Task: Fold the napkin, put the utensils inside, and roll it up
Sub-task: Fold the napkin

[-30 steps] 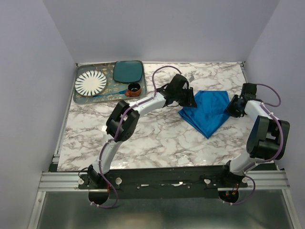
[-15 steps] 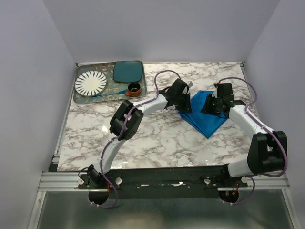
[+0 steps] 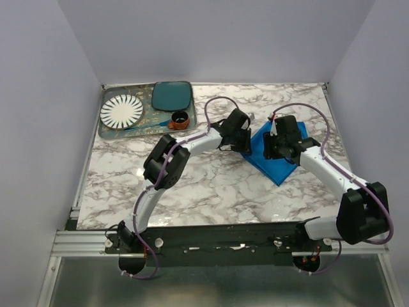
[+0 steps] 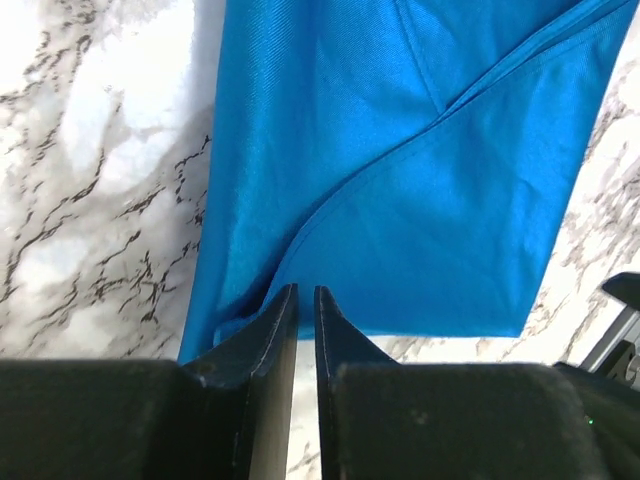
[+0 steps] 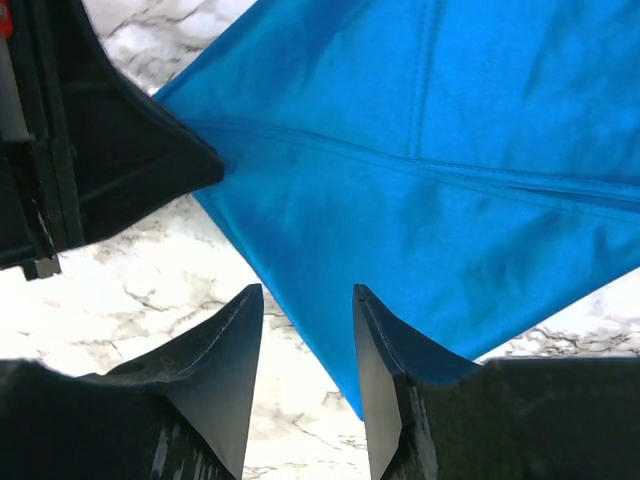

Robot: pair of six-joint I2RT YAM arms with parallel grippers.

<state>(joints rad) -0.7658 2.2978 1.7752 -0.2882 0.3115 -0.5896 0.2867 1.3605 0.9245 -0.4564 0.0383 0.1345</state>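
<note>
Moved: my right pincer [image 5: 305, 295] is now hanging over the napkin [image 3: 279, 169], having swung in from the right side of the bench [image 3: 217, 185].
Right pincer: standing spread, with blue cloth lying under and beyond both tips.
Left pincer [image 4: 305, 290]: pressing nearly together, with the napkin's edge just below its tips.
Napkin: lying folded on the bench between my two pincers.
Fork [image 3: 142, 126]: lying on the tray [image 3: 148, 116], well apart from my left pincer.
</note>
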